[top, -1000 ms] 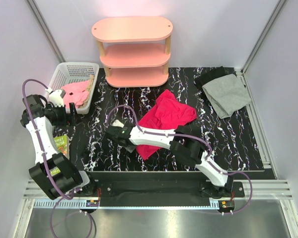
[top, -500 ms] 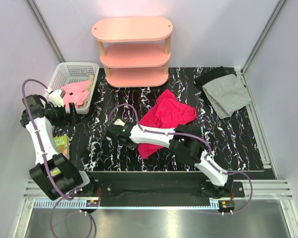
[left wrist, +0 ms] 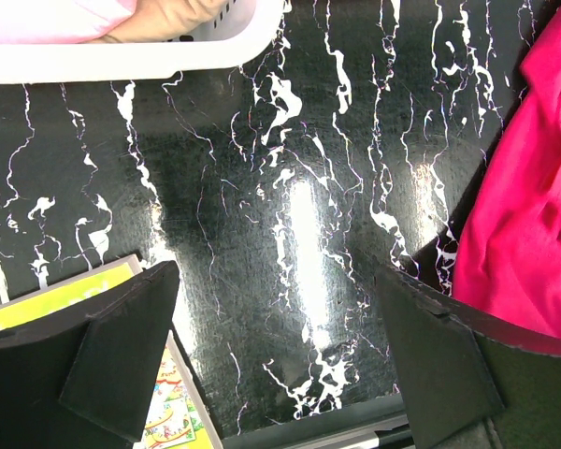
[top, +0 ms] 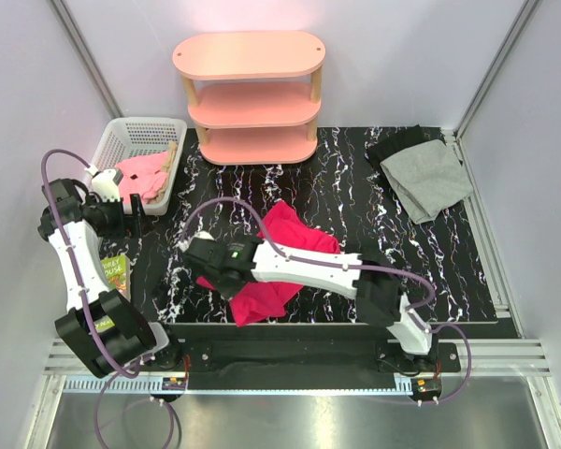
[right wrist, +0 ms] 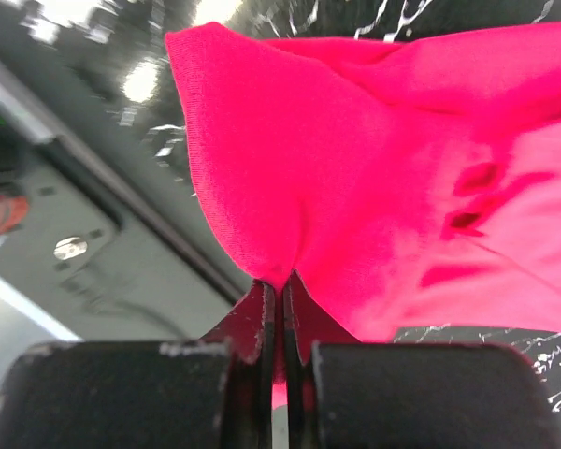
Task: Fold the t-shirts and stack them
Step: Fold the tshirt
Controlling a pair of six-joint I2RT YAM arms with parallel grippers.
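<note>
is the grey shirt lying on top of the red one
No, the grey t-shirt lies far back on the right, well apart from the red t-shirt in the middle.

**Free room and obstacles.** Bare bench (top: 374, 234) lay open between the red t-shirt (top: 262, 292) and the grey t-shirt (top: 428, 178) in the far right corner. A bare strip also ran in front of the pink shelf unit (top: 251, 98), which blocked the far middle. The right arm (top: 309, 265) stretched across the near bench and barred passage there, with the right claw (right wrist: 280, 290) pinched on the red cloth. At left, the white basket (top: 122, 131) and a book (top: 118, 271) flanked a bare gap beneath the wide-spread left claw (left wrist: 279, 309).
</note>
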